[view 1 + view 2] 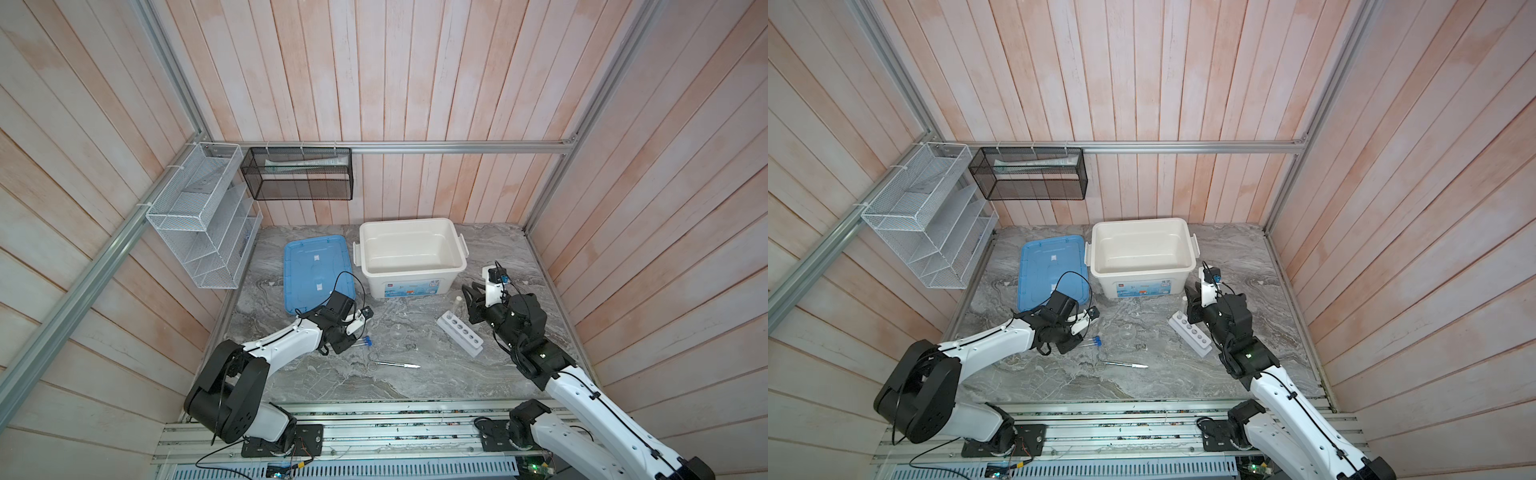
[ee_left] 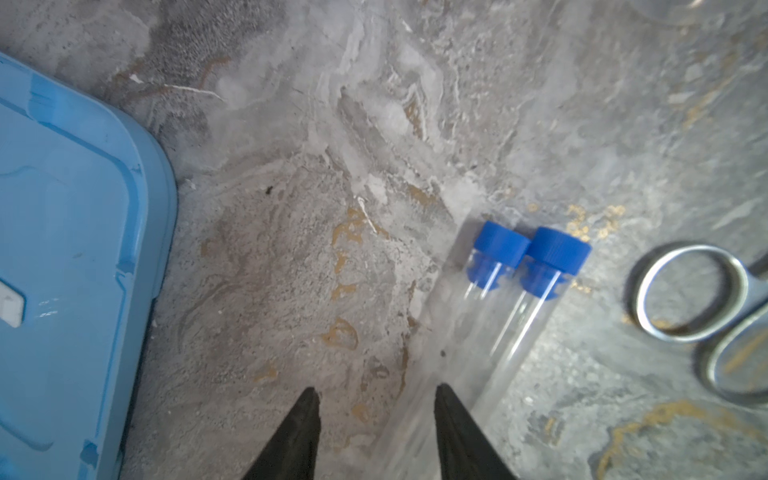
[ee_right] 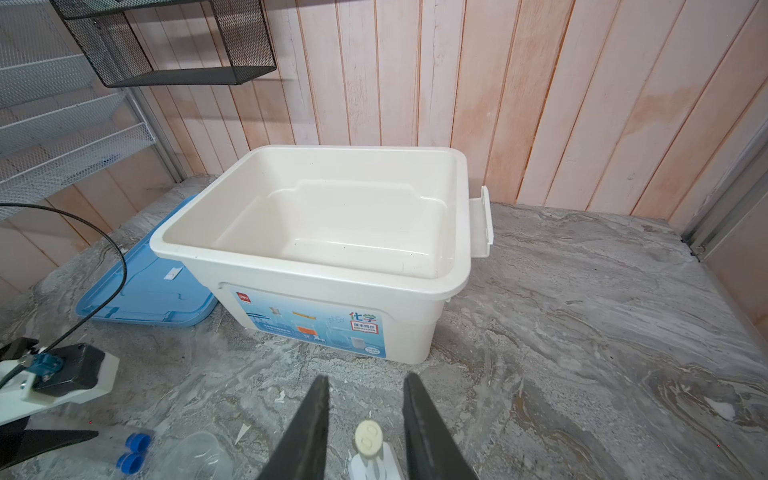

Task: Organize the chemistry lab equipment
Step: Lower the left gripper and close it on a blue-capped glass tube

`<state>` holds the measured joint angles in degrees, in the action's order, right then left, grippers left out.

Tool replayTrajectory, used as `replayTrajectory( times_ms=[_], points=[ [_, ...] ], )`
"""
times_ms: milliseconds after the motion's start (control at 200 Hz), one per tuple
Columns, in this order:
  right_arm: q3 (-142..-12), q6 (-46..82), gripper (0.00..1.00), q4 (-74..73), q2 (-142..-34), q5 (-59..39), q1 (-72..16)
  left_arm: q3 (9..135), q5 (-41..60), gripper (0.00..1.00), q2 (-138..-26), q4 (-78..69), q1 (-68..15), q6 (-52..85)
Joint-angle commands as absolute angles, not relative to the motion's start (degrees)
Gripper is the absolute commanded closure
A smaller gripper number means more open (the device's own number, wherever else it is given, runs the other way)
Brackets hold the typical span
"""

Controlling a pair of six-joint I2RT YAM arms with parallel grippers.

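Grey marbled tabletop (image 1: 415,386) under pale plank walls carried all the loose gear, and the relation that mattered sat beneath the left gripper (image 2: 376,392). Its fingers stood apart, with only bare marble between the tips. The two blue-capped tubes (image 2: 503,316) lay flat, side by side and touching. Their long axes ran roughly the way the fingers pointed, caps ahead and clear bodies trailing back toward the claw. They were not centred in the gap: the nearer tube passed under or just beside one fingertip (image 2: 449,411), on the side toward the scissors (image 2: 698,299), and the second tube lay beyond it. I judged that a pinch across the nearer tube first called for a small sideways shift toward the scissors, or that finger would come down on the tube or catch both. The left arm was plainly the nearer one. The right gripper (image 3: 365,378) was well apart from them, its jaws parted astride the white-capped tube (image 3: 368,434). That tube stood upright in an end hole of the white rack (image 1: 461,332), with a gap showing on both sides of the cap.
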<state>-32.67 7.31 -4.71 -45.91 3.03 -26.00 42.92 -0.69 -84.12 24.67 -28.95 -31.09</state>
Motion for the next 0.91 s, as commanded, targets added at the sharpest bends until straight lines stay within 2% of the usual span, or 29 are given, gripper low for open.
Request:
replayTrajectory(
  times_ms=[0, 670, 900],
  points=[
    [-32.15, 7.91, 0.68, -5.8, -45.56, 2.42, -25.57, 43.51, -0.97, 0.52, -84.94, 24.12, -29.18, -31.57],
    [-31.64, 8.21, 0.68, -6.24, -45.26, 2.42, -25.1, 44.03, -0.46, 0.55, -87.57, 23.6, -29.53, -31.73],
    [-31.42, 8.35, 0.68, -6.5, -45.2, 2.63, -25.05, 44.47, 0.75, 0.62, -88.89, 23.16, -29.62, -31.57]
  ],
)
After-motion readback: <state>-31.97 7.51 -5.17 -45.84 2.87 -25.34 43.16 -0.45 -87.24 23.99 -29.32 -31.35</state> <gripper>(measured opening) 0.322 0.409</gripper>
